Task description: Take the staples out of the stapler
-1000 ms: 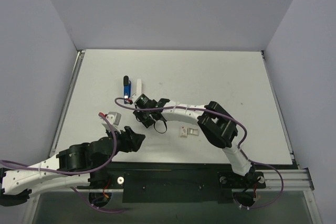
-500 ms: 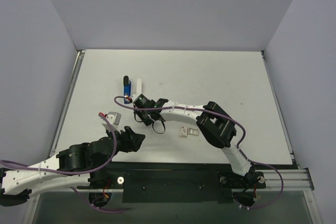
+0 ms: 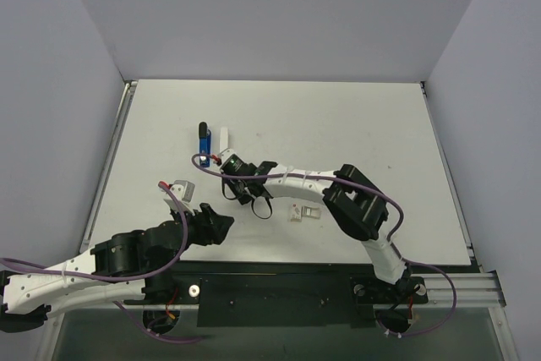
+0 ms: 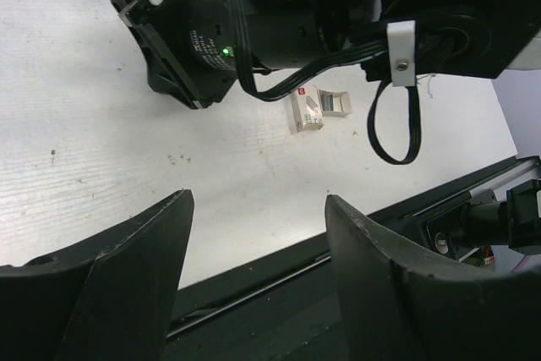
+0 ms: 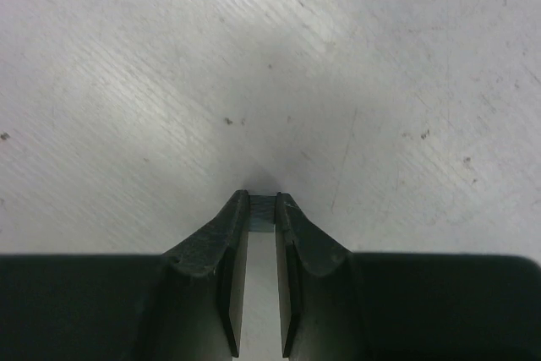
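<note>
My right pincer [image 5: 262,202] has narrowed since a second ago and is now almost together, pinching a thin grey piece [image 5: 264,211] about a stapler's length from the stapler [image 3: 203,139], which lies unmoved on the tabletop [image 3: 338,124]. My left pincer [image 4: 258,200] stays wide apart.

A robotics lab cell: plain grey walls [image 3: 270,14] box in a white tabletop [image 3: 355,124] on three sides. The cabled left arm [image 3: 127,255] and right arm [image 3: 359,209] mount by an aluminium rail [image 3: 465,292] at its near edge.
</note>
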You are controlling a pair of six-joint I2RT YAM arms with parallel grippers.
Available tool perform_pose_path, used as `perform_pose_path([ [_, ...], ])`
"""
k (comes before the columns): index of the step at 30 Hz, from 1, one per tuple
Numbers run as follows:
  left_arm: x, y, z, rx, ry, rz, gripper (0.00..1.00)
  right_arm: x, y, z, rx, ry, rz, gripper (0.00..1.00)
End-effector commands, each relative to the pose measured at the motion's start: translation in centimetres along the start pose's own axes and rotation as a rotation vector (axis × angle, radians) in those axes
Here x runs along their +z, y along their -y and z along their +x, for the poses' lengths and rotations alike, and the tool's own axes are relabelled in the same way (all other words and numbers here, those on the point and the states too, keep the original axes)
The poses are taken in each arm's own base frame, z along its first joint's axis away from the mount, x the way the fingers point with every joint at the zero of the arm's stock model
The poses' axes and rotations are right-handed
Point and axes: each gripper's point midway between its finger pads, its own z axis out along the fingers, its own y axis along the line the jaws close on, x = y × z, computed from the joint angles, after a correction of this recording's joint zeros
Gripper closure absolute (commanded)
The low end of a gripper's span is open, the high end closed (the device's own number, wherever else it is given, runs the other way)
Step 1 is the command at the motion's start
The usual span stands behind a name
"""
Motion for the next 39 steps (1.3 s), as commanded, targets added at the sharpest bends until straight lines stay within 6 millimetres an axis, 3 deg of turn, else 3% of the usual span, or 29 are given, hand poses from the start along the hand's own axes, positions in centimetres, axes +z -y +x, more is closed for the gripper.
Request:
perform_pose_path([
  [1,-0.2,0.1,-0.8,-0.023,0.023,-0.005,0.26,-4.0,1.5,-0.7,0.055,0.031,0.047,0.94],
  [11,-0.3,0.4,-1.3,-0.027,0.034,0.001,0.26,-10.9,4.0,0.4,0.175,0.102,0.102,0.95],
  [25,0.1,1.6,-1.5,-0.006,0.029,0.024,0.26,-17.0,10.2,7.9,0.438,0.154,0.351,0.96],
  [33,0.7,2.5,-1.2,0.010,0.018,0.036,0.26,-16.8,12.5,12.5,0.604,0.143,0.443,0.96],
  [39,1.1,2.9,-1.0,0.017,0.013,0.042,0.26,-16.3,13.0,13.9,0.650,0.126,0.478,0.96],
])
